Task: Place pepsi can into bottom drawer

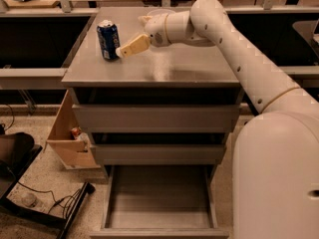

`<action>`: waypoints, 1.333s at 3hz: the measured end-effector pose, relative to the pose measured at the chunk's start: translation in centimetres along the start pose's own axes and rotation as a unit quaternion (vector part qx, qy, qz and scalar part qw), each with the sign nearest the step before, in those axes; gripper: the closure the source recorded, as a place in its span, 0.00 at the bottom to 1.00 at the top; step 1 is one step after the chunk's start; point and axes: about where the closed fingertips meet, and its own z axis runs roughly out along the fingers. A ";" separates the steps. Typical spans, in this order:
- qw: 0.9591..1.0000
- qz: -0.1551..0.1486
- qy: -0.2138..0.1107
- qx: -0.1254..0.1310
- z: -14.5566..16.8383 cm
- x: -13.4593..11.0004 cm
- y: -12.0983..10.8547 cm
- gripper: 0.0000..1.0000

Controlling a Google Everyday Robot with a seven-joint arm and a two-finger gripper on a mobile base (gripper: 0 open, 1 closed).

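Note:
The pepsi can (107,40) stands upright at the front left of the grey cabinet's top (189,68). My gripper (130,46) reaches in from the right, low over the top, and its tip is at the can's right side near its base. I cannot tell whether it touches the can. The bottom drawer (159,203) is pulled out at the foot of the cabinet, and its floor is bare. The two drawers above it are closed.
My white arm (239,59) crosses the back right of the cabinet top and hides the white bowl. A wooden box (67,133) leans against the cabinet's left side. Cables and a dark base (45,203) lie on the floor at lower left.

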 end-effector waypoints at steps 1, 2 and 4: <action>1.000 0.007 -0.024 0.005 2.6 -0.9 -0.4 0.00; 0.999 0.002 -0.038 0.012 4.1 -1.9 -1.1 0.00; 0.998 0.017 -0.052 0.003 7.2 -2.1 -1.5 0.00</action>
